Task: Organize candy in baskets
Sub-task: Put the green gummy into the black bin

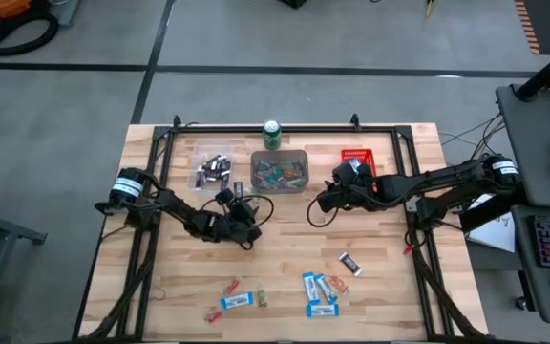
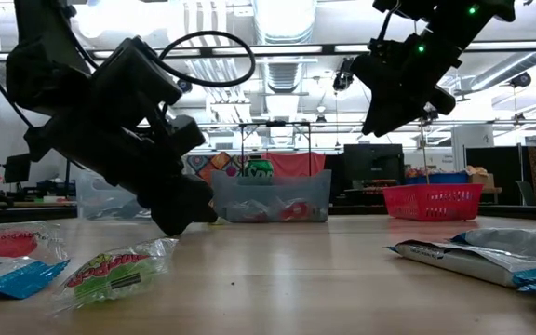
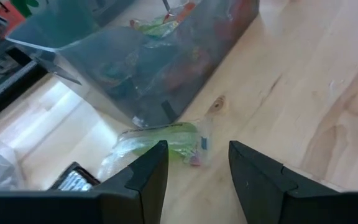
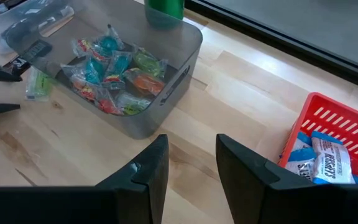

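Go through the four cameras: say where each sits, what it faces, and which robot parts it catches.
High: overhead, straight down on the table; both arms.
Low: table height, facing the room; both arms.
Left wrist: on the left arm, facing a green candy beside the grey basket; its open left claw.
Right wrist: facing the grey basket and red basket; its open right claw.
Both wrist views share the grey basket.

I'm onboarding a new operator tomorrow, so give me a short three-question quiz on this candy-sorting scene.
1. True or false: the green candy in front of the left gripper lies inside the grey bin.
2. Which basket holds blue-and-white bars? A clear bin, B grey bin, C red basket.
3. Fill in: the green can stands at the table's ____ edge, behind the grey bin.

Key: 1 false; it lies on the table beside it. 2 C. 3 far.
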Controlling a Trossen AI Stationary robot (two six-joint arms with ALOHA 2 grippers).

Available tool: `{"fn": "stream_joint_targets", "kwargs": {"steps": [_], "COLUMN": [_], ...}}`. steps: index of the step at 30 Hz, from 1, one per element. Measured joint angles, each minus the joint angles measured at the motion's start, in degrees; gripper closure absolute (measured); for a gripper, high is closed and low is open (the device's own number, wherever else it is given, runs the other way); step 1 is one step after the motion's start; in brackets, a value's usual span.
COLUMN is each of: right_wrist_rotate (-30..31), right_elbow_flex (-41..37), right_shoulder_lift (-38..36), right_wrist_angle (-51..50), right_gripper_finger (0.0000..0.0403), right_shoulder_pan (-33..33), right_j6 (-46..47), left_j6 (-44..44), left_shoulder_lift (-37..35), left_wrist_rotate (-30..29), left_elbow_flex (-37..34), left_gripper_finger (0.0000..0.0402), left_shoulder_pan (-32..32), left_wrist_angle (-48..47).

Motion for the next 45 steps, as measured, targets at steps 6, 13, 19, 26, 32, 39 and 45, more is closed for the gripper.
{"fn": "stream_joint_targets", "kwargs": {"steps": [6, 13, 19, 26, 32, 39, 45], "right_wrist_rotate": [-0.02, -0.15, -0.20, -0.22, -0.17, -1.52, -7.64], "right_elbow_flex": [0.00, -0.02, -0.02, -0.02, -0.02, 0.13, 0.81], "right_shoulder_lift": [0.00, 0.00, 0.00, 0.00, 0.00, 0.00, 0.00], "right_wrist_angle": [-0.02, 0.00, 0.00, 0.00, 0.00, -0.04, 2.57], "right_gripper_finger": [0.0277, 0.0277, 0.0278, 0.0278, 0.0277, 0.0278, 0.0278], "right_shoulder_pan": [0.00, 0.41, 0.98, 1.36, 1.56, 3.86, 6.76], "right_j6": [-0.08, -0.15, -0.10, -0.08, -0.11, -0.57, -0.48], "left_j6": [-0.42, -0.95, -1.28, -1.46, -1.40, 3.41, 9.52], "left_shoulder_lift": [0.00, 0.00, 0.02, 0.02, 0.02, -0.60, -0.92], "left_wrist_rotate": [1.09, 1.06, 1.04, 1.63, 5.23, 11.21, 22.17], "left_elbow_flex": [0.00, 0.00, -0.01, -0.02, -0.02, -0.02, -0.06], "left_gripper_finger": [0.0249, 0.0249, 0.0276, 0.0347, 0.0395, 0.0401, 0.0401], "left_shoulder_pan": [0.04, 0.38, 0.83, 0.83, 0.38, -3.65, -7.27], "left_wrist_angle": [0.01, -0.12, -0.19, -0.17, 0.34, 1.16, 8.25]}}
